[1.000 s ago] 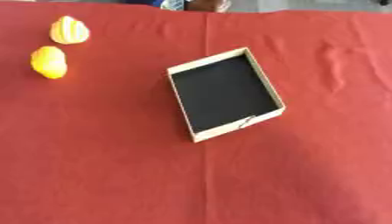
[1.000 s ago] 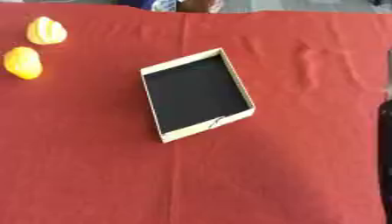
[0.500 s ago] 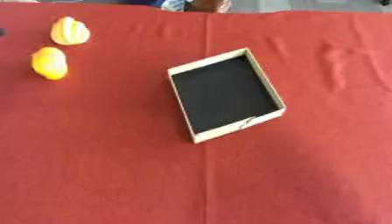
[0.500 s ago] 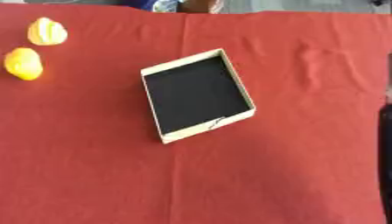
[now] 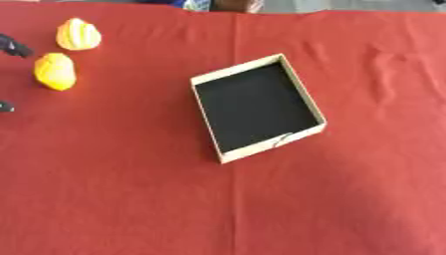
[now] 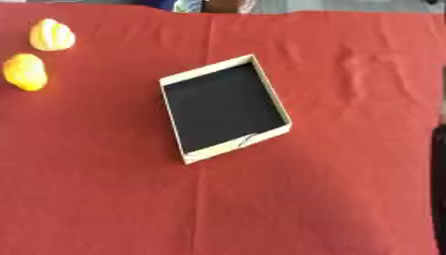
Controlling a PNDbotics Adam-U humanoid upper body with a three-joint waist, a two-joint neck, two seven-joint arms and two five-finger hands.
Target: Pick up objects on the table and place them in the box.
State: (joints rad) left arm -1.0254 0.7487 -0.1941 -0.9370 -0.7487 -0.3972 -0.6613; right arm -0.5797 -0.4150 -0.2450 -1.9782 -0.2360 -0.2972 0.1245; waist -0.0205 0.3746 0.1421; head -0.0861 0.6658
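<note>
left eye view: a bench covered with a red cloth (image 5: 131, 199) fills the scene, a straight crease running from far to near through its middle. a shallow tan cardboard box with a black inside (image 5: 257, 108) lies near the centre, turned askew, open side up and with nothing in it. at the far left lie two yellow objects: a pale yellow rounded object with ribbed stripes (image 5: 77, 35) farther away, and a deeper orange-yellow oval object (image 5: 54, 71) just nearer, close beside it but apart. both are well apart from the box. at the left edge, two dark tips of the left hand (image 5: 12, 47) show beside the orange-yellow object, one far and one near; whether the fingers are spread wide or drawn narrow cannot be told, and they hold nothing visible.

right eye view: the same layout sits shifted left. a dark vertical strip at the right edge, near side, is too little to identify; the right hand cannot be made out. wrinkles mark the cloth to the right of the box.
</note>
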